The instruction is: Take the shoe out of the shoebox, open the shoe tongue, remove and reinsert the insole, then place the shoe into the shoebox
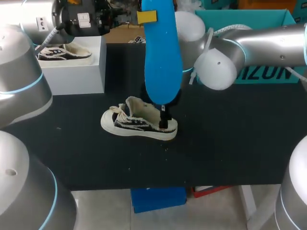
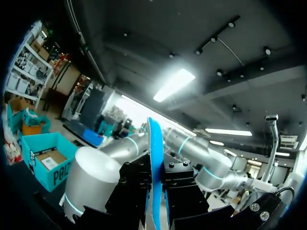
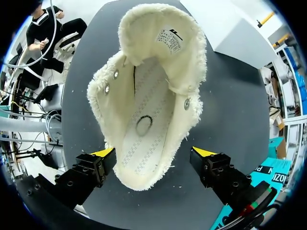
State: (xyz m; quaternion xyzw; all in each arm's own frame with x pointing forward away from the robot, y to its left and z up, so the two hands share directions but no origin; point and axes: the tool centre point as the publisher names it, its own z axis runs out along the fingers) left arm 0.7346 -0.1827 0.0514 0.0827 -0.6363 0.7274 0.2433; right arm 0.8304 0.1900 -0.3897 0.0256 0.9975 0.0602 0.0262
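Note:
A blue insole (image 1: pixel 163 52) hangs upright high above the table, my left gripper (image 1: pixel 146 17) shut on its upper end. In the left wrist view the insole (image 2: pixel 154 177) stands edge-on between the black fingers (image 2: pixel 134 191). Below it a cream and black shoe (image 1: pixel 139 124) sits upright mid-table, toe to the left. My right gripper (image 1: pixel 164 119) is at its heel. The right wrist view looks down into the shoe (image 3: pixel 148 105): tongue folded forward, bare stitched base showing. There my right gripper (image 3: pixel 156 152) stands open, one finger on each side of the heel.
A white shoebox (image 1: pixel 72 72) stands at the back left with a second shoe (image 1: pixel 62 51) inside. A teal box (image 1: pixel 268 72) sits at the back right behind my right arm (image 1: pixel 218 67). Bare black tabletop (image 1: pixel 230 143) lies to the shoe's right and in front.

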